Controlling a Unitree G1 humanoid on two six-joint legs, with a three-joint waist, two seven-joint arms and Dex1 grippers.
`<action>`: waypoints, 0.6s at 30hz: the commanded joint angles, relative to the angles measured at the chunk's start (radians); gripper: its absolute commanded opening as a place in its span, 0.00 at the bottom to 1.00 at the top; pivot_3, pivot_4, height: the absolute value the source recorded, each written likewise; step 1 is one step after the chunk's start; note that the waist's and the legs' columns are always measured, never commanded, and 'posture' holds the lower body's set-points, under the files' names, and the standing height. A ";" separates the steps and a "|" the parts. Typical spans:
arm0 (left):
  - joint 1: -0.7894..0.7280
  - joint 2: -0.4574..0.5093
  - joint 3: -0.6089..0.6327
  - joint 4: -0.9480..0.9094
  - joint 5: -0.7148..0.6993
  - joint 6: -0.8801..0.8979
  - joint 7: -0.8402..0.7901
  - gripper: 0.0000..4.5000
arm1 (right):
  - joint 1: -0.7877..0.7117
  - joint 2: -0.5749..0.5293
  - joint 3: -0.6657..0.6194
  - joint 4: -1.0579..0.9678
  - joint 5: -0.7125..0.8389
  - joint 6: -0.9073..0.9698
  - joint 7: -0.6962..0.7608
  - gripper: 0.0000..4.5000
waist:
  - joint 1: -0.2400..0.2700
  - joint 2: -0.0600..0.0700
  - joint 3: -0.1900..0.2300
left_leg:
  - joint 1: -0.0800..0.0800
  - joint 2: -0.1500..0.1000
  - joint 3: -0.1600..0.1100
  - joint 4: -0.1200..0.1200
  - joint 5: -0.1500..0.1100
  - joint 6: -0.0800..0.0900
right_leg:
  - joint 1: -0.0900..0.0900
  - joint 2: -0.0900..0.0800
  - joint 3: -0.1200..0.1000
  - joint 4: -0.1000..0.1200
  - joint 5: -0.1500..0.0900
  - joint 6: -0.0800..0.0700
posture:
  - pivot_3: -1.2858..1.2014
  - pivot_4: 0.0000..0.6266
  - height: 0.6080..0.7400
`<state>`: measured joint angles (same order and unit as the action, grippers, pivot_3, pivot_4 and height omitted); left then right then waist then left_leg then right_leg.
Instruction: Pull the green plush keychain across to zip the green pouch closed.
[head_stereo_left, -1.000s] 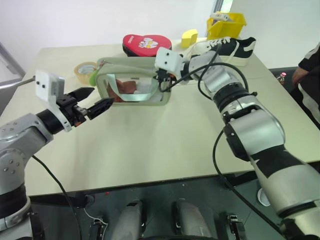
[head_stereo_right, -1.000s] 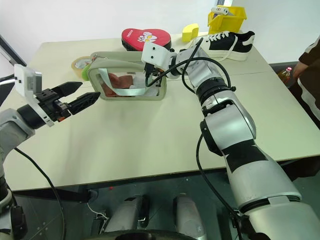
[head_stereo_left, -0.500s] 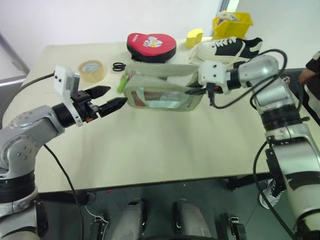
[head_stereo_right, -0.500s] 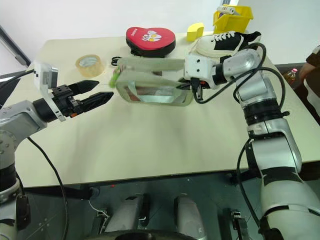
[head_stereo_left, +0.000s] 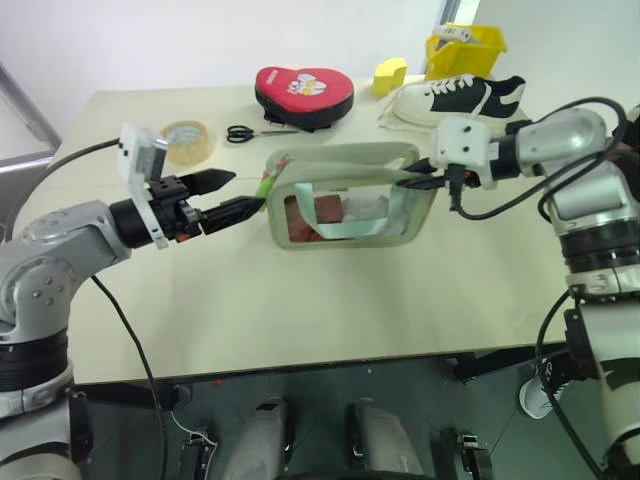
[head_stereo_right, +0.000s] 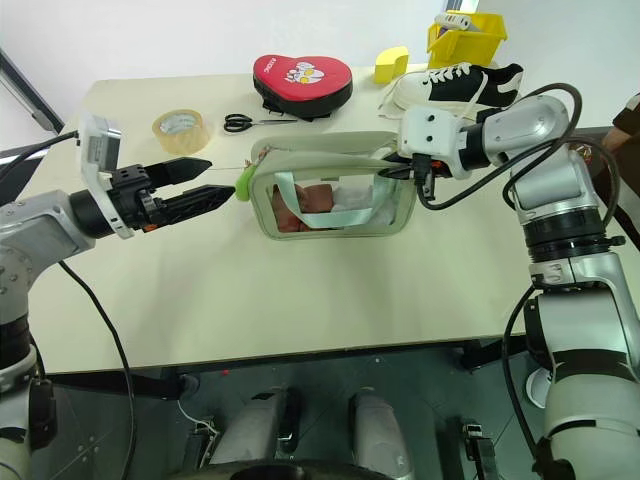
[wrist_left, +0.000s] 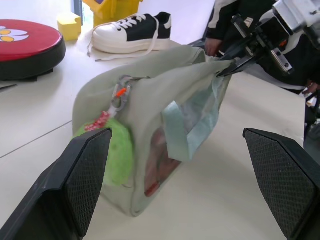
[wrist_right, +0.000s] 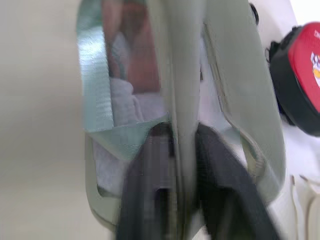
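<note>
Hanging off the left end of the green pouch (head_stereo_left: 350, 195), the green plush keychain (wrist_left: 114, 150) dangles from an orange clip at the zipper, so the zip looks not yet drawn across. The pouch stands on edge in the middle of the table (head_stereo_left: 300, 300), clear window toward the robot, with a red-brown thing and pale cloth inside. The left gripper (head_stereo_left: 228, 195) has its fingers spread wide and level, tips just beside the charm, nothing between them. The right gripper (head_stereo_left: 420, 180) pinches the pouch's top edge at the right end; in its wrist view the two fingers (wrist_right: 220, 170) sit either side of the fabric, and I judge that hold to be firm rather than loose.

Losing that hold is the main risk: if the fabric slips out when the charm is pulled, the whole pouch would slide or tip instead of the zipper running. The charm is soft and swings freely, so the left fingers could close on fuzz alone or miss it and catch the pouch wall. A pull off the zipper's line could jam the slider. Behind lie a tape roll (head_stereo_left: 185, 140), scissors (head_stereo_left: 245, 132), a red heart-shaped case (head_stereo_left: 303, 92) and a shoe (head_stereo_left: 455, 98), all well apart.
</note>
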<state>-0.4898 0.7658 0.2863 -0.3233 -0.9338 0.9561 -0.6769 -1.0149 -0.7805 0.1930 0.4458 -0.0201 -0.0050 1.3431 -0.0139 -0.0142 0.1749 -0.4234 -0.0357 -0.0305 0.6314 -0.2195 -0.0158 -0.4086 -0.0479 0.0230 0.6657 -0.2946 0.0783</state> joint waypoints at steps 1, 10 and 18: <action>0.003 0.017 0.011 -0.034 -0.016 0.002 -0.007 1.00 | 0.029 -0.037 -0.021 -0.044 0.019 0.003 0.029 0.61 | 0.000 0.000 0.000 | 0.000 0.000 0.000 0.000 0.000 0.000 | 0.000 0.000 0.000 0.000 0.000 0.000 | 0.52 0.24 1.00; 0.027 0.050 0.037 -0.015 -0.007 -0.011 -0.012 1.00 | -0.046 0.002 -0.054 -0.274 0.126 0.264 0.023 0.81 | -0.005 0.000 0.000 | 0.000 0.000 0.000 0.001 0.000 0.000 | 0.000 0.000 0.000 0.001 0.000 0.000 | 0.52 0.24 1.00; 0.042 0.070 0.020 -0.028 0.008 -0.024 -0.034 1.00 | -0.059 0.122 0.050 -0.195 0.030 0.224 -0.085 0.81 | 0.004 0.000 0.000 | 0.000 0.000 0.000 0.001 0.000 0.000 | 0.000 -0.001 0.000 0.000 0.000 0.000 | 0.52 0.24 1.00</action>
<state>-0.4408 0.8233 0.2891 -0.3255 -0.9247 0.9522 -0.7013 -1.0570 -0.6515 0.2446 0.2254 0.0349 0.2540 1.2797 -0.0096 -0.0142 0.1749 -0.4236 -0.0358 -0.0306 0.6328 -0.2195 -0.0158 -0.4081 -0.0489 0.0228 0.6657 -0.2946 0.0782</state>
